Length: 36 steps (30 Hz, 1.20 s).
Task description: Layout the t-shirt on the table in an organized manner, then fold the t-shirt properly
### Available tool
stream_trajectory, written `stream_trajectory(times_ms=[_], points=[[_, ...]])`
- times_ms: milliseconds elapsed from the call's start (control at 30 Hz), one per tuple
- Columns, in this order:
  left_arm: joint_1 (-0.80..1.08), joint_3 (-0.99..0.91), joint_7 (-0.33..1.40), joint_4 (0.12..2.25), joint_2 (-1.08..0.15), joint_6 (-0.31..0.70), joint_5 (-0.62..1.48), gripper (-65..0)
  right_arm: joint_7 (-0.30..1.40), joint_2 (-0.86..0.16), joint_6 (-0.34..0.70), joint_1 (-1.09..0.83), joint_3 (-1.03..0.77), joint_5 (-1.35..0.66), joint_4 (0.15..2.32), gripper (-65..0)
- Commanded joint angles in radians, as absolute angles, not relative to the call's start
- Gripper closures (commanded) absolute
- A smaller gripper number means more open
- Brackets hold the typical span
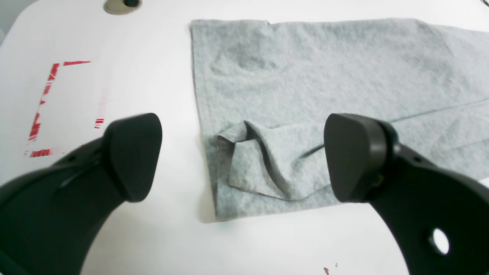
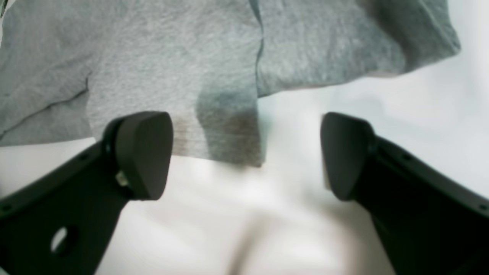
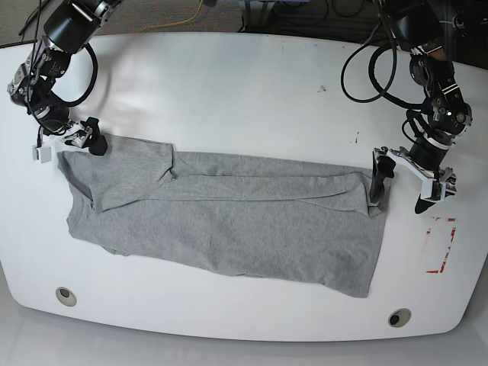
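- The t-shirt [image 3: 229, 229] lies spread across the middle of the white tabletop [image 3: 229, 84] in the base view, a long grey band running from the left side towards the right, with its upper long edge folded down over the body.
- No lettering shows on the grey cloth in any view.
- The left gripper [image 3: 404, 183] sits at the right of the base view, at the right-hand end of the t-shirt, with its jaws spread wide and nothing between them.
- In the left wrist view the left gripper [image 1: 244, 156] frames a small rumpled fold [image 1: 263, 160] at the near corner of the cloth; the right-hand fingertip stands over the fabric, the left-hand one over bare tabletop.
- A red rectangular outline [image 1: 49, 107] is marked on the tabletop at the left of the left wrist view, apart from the cloth.
- The right gripper [image 3: 72, 141] is at the upper left of the base view, at the top left corner of the t-shirt, jaws parted and empty.
- In the right wrist view the right gripper [image 2: 246, 154] has a hanging flap of grey cloth lying between its spread fingertips, nearer the left one; whether either touches it I cannot tell.
- Two round holes [image 3: 66, 296] sit near the lower edge of the tabletop in the base view, one at the left and one at the right.
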<state>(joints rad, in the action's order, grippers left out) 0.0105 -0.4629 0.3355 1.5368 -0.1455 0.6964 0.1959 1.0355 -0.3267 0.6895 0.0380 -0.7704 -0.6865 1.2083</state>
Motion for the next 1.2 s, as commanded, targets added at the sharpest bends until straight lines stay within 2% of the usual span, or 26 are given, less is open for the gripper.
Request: stream_trajectory(times_ms=[0, 300, 367, 467, 633, 900, 1167], points=[[-0.005, -0.466, 0.305, 1.566, -0.159, 0.698, 0.214, -65.0, 1.049, -0.337, 0.693, 0.053, -0.750, -0.691, 1.214, -57.7], [-0.005, -0.466, 0.306, 1.566, -0.159, 0.698, 0.214, -65.0, 1.052, -0.303, 0.693, 0.050, -0.736, -0.691, 1.216, -57.3], [-0.005, -0.464, 0.306, 1.566, -0.159, 0.698, 0.214, -65.0, 1.053, -0.303, 0.693, 0.048, -0.736, -0.691, 1.216, -55.2], [-0.005, -0.464, 0.306, 1.566, -0.159, 0.698, 0.214, -65.0, 1.053, -0.303, 0.693, 0.048, -0.736, -0.691, 1.216, -49.5], [-0.005, -0.463, 0.306, 1.564, -0.159, 0.698, 0.214, -65.0, 1.053, -0.303, 0.693, 0.048, -0.736, -0.691, 1.216, -33.3], [-0.005, -0.463, 0.306, 1.564, -0.157, 0.698, 0.214, -65.0, 1.066, -0.306, 0.691, 0.051, -0.734, -0.691, 1.218, -0.4], [-0.005, -0.463, 0.306, 1.560, -0.159, 0.698, 0.214, -65.0, 1.138, -0.305, 0.688, 0.076, -0.740, -0.691, 1.328, 0.0]])
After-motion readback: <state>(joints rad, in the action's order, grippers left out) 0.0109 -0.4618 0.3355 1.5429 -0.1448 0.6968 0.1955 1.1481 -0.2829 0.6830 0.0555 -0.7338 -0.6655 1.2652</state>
